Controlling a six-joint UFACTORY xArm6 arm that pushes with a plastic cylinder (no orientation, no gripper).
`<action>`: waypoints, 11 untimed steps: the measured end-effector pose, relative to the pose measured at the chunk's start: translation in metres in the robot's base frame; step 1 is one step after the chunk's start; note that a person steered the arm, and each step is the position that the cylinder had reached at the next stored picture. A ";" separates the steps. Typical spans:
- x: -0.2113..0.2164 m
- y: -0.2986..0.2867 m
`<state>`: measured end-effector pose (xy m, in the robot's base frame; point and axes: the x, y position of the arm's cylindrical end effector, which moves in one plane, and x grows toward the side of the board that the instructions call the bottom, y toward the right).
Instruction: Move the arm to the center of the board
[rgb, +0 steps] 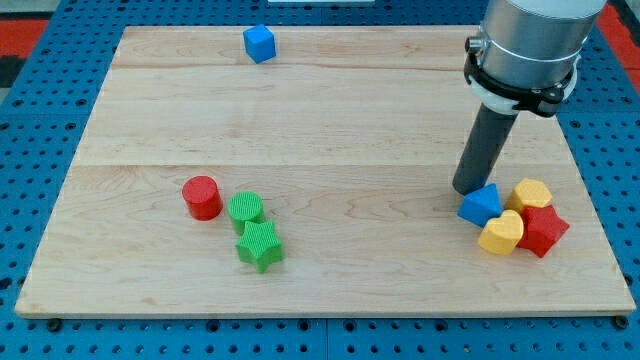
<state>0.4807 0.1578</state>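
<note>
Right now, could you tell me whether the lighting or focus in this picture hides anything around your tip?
Camera view: even, soft light, no glare on the board; only faint shadows under blocks. My tip is sharp, just left of the blue block. The arm's upper body is cropped by the view's top.

The board's centre (320, 160) is left open; my tip (466, 190) is flanked at four o'clock by the blue triangular block (480, 205) — touching.
</note>
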 end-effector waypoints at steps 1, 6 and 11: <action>-0.005 -0.009; -0.122 -0.054; -0.122 -0.125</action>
